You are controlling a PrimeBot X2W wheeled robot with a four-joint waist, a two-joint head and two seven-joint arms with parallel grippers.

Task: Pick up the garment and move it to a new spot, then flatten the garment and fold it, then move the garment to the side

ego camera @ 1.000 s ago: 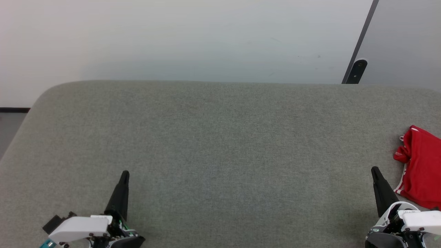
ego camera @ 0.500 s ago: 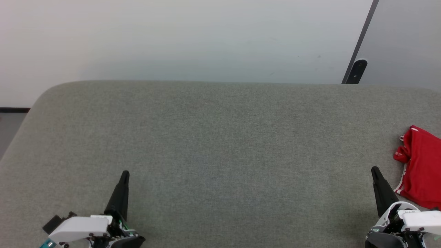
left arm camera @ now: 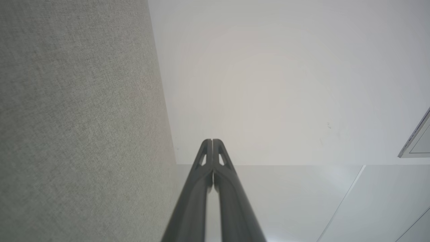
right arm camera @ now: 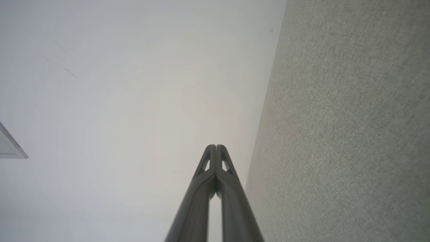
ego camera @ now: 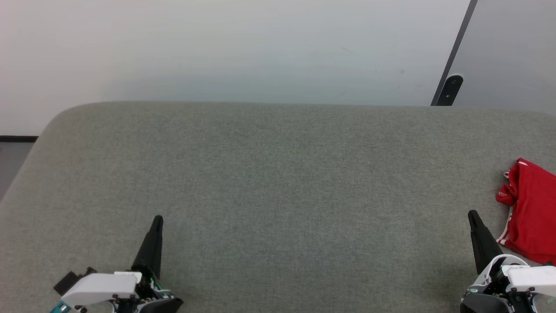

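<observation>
Nothing moved; left arm [ego camera: 100, 287], right arm [ego camera: 527, 274] low, jaws closed.

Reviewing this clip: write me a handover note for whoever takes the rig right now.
Left tool: shut, empty, over the near left of the grey padded surface.
Right tool: shut, empty, near right, close beside the garment.
Garment: red bundle at the surface's right edge, partly cut off in the head view; folded or just bunched, cannot tell.
Done: unclear from here.
Left: if it is unfolded, probably pick up, relocate, flatten, fold, set aside.
</observation>
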